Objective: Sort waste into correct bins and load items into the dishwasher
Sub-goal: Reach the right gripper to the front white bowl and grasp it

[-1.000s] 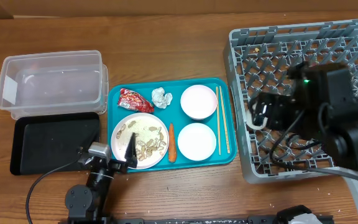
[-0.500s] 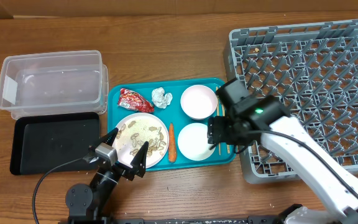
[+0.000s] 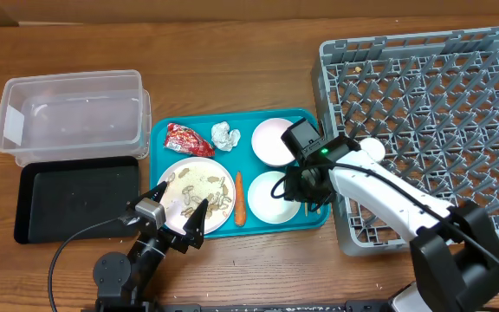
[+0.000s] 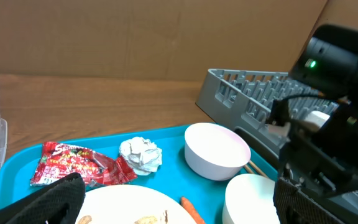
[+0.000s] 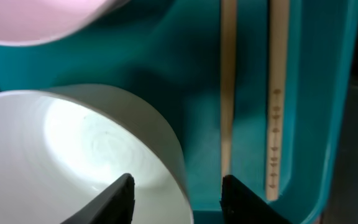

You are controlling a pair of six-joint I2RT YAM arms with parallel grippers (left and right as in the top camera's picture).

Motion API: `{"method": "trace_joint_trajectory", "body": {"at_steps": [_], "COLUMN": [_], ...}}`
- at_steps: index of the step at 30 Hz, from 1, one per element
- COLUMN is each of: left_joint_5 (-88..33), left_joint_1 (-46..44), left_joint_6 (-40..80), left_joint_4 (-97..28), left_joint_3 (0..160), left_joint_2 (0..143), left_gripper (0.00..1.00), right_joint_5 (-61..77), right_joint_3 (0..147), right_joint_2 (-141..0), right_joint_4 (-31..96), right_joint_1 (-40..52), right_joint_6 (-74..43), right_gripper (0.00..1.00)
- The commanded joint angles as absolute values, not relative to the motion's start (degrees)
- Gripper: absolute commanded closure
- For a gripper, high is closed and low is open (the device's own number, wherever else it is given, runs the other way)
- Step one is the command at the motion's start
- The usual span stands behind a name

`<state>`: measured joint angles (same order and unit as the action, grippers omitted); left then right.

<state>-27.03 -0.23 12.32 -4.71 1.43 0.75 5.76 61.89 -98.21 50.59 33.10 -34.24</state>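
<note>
Bowl (image 5: pixel 61 143), lower left of the right wrist frame on the teal tray (image 5: pixel 166 74), is stiff, slick and breakable; you should pinch its rim. Your right gripper (image 5: pixel 176 186) straddles that rim, fingers apart. Your left gripper (image 3: pixel 178 208) gapes wide, empty.

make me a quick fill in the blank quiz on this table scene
The crinkled wrapper is ____.
The right gripper straddles the rim of a white ____.
The left gripper is wide ____.
Beside the clear tub lies a flat ____ tray.
Missing words: red; bowl; open; black.
</note>
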Motion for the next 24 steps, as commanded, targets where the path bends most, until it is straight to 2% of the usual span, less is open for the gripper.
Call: {"method": "trace_joint_trajectory", "body": {"at_steps": [1, 5, 6, 8, 9, 14, 18, 24], "left_joint_5": [-27.2, -27.2, -27.2, -27.2, -27.2, -27.2, -27.2, -27.2], "left_joint_1": [0.0, 0.0, 0.0, 0.0, 0.0, 0.0, 0.0, 0.0], "left_joint_6": [13.3, 13.3, 13.3, 13.3, 13.3, 13.3, 13.3, 13.3], "left_joint_4": [-4.7, -4.7, -4.7, -4.7, -4.7, -4.7, -4.7, -4.7], "left_joint_3": [1.4, 1.4, 1.4, 1.4, 1.4, 1.4, 1.4, 1.4], "left_joint_2": [0.3, 0.3, 0.3, 0.3, 0.3, 0.3, 0.3, 0.3], "left_gripper": [0.0, 0.0, 0.0, 0.0, 0.0, 0.0, 0.0, 0.0], "right_joint_5": [6.5, 6.5, 6.5, 5.6, 5.2, 3.2, -4.6, -38.1], "right_joint_3": [59.5, 59.0, 59.1, 59.5, 59.9, 64.9, 71.2, 79.2], "right_joint_2": [-99.0, -99.0, -99.0, -98.9, -98.6, -93.6, -87.8, -79.9], "right_joint_4": [49.2, 48.4, 48.2, 48.6, 48.9, 51.9, 58.8, 70.0], "right_joint_1": [33.4, 33.4, 33.4, 33.4, 33.4, 33.4, 33.4, 32.1], "right_joint_6": [-36.9, -38.0, -37.9, -37.7, -37.7, -34.7, -34.7, -39.5], "right_gripper": [0.62, 0.71, 0.76, 0.94, 0.96, 0.96, 0.96, 0.96]}}
